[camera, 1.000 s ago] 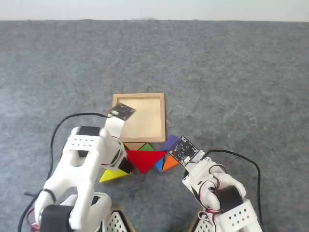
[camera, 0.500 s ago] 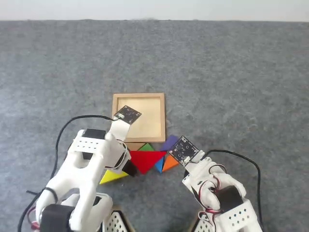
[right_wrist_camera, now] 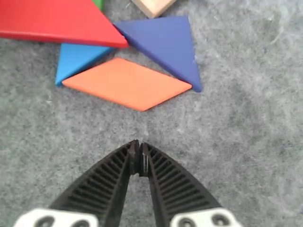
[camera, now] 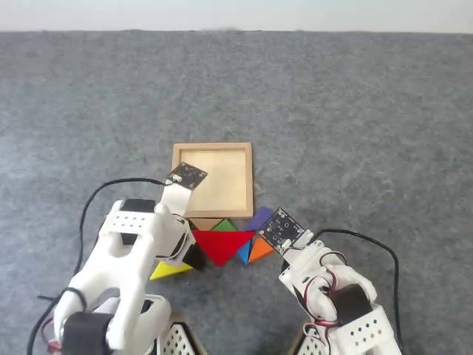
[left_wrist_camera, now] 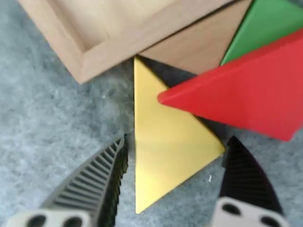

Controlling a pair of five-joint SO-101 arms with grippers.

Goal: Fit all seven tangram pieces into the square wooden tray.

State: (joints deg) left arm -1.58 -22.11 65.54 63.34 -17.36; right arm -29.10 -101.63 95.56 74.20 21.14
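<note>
No piece is in my tray (camera: 212,150) yet (all seven lie beside it). I hold my left hand (left_wrist_camera: 179,141) wide over the yellow triangle (left_wrist_camera: 161,165), my right hand (right_wrist_camera: 138,147) closed.

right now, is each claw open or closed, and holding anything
Left claw: open, one finger either side of the yellow triangular tangram piece, not closed on it.
Right claw: closed, holding nothing.

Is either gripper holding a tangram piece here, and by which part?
Nothing is held. The left gripper is open, straddling the yellow triangle without gripping it; the right gripper is shut on nothing.
</note>
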